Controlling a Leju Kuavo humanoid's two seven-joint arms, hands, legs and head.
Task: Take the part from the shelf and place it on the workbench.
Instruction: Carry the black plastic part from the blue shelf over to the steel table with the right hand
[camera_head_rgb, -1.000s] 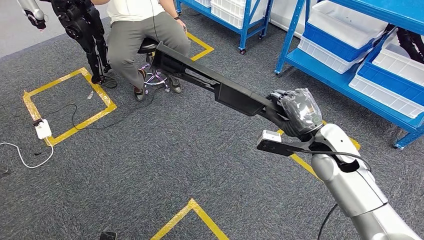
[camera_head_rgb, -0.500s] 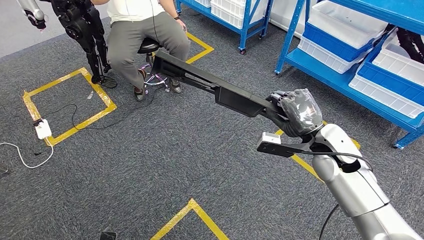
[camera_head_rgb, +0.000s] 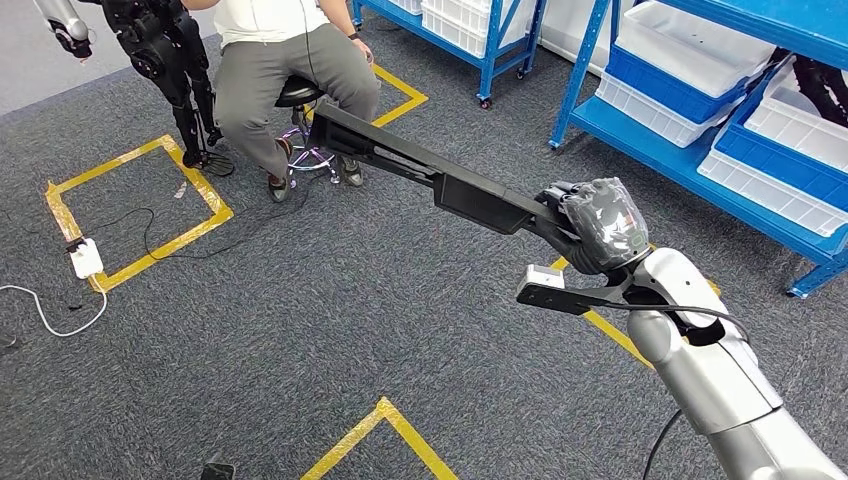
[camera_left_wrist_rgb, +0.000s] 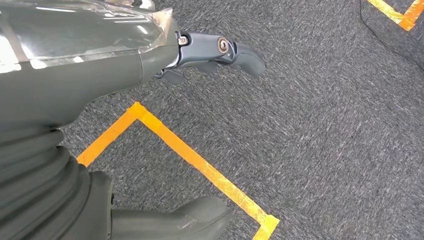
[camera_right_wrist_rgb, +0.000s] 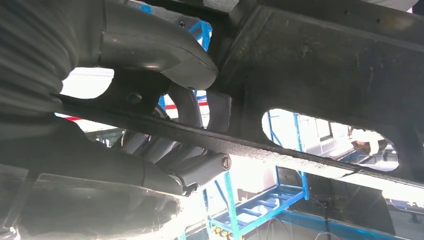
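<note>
Grey carpet (camera_head_rgb: 330, 330) wide open; right hand (camera_head_rgb: 592, 225) grips long black part (camera_head_rgb: 440, 175); left hand (camera_left_wrist_rgb: 100, 70) fingers apart, holding nothing.

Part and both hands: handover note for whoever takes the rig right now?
Right hand grips one end of the long black part; the rest of it juts out over the carpet toward a seated person.
Left hand holds nothing, fingers apart, hanging above the carpet and yellow tape.
Blue shelf with white bins stands to the right.
Done: part is off the shelf and in hand.
Left: carry it to the workbench and set it down. Mind the person near the part's free end.
</note>
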